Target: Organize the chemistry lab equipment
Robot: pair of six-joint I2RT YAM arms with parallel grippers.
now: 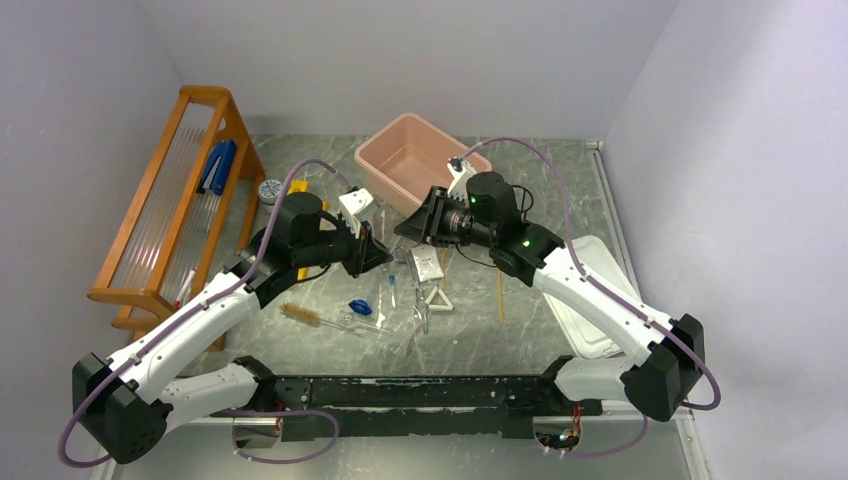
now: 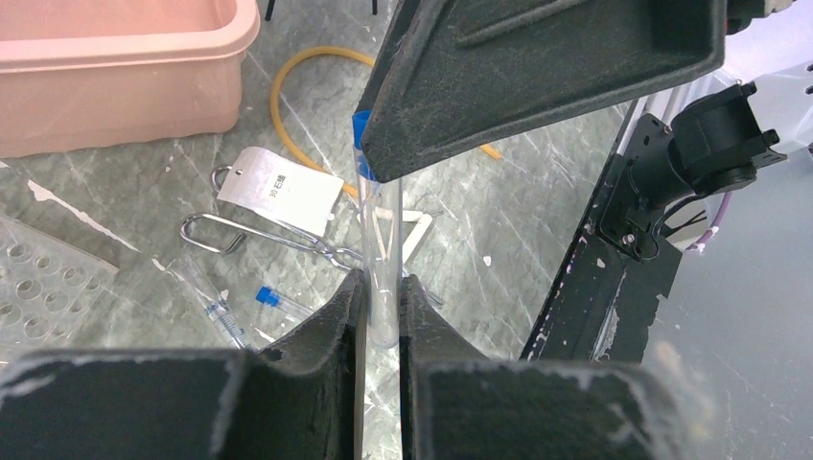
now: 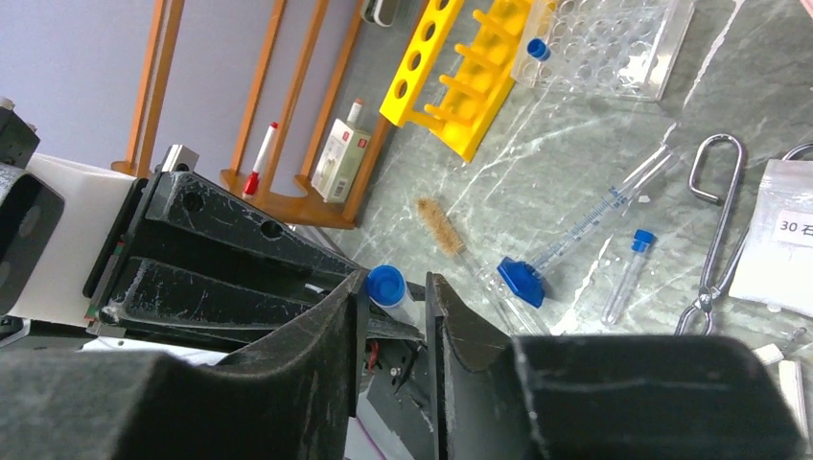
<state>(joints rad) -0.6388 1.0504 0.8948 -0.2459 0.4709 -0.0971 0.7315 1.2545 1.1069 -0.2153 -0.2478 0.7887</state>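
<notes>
So the left fingers point(image 2: 331, 326) clamp a blue-capped clear plastic tube point(image 2: 382, 240) low down; the right fingers point(image 3: 326, 326) sit narrow around its cap, can't tell if gripping.

Three blue-capped clear tubes point(image 3: 383, 285) in all: one raised above the table point(image 1: 480, 340), one lying flat, and one blue cap showing in a rack. Two tube racks: one yellow tube rack point(image 3: 460, 77) and one clear plastic rack point(image 3: 614, 38). One brown-bristle brush point(image 3: 439, 225). One pair of metal tongs point(image 2: 288, 238). One white triangle point(image 2: 412, 217). One loop of tan rubber tubing point(image 2: 275, 101). One graduated measuring cylinder with a blue base. One labelled plastic bag point(image 2: 278, 187). One pink tub point(image 1: 400, 160), one white lid point(image 1: 600, 255) and one wooden rack point(image 1: 200, 95) by the left wall. Two white robot arms point(image 1: 200, 320).
</notes>
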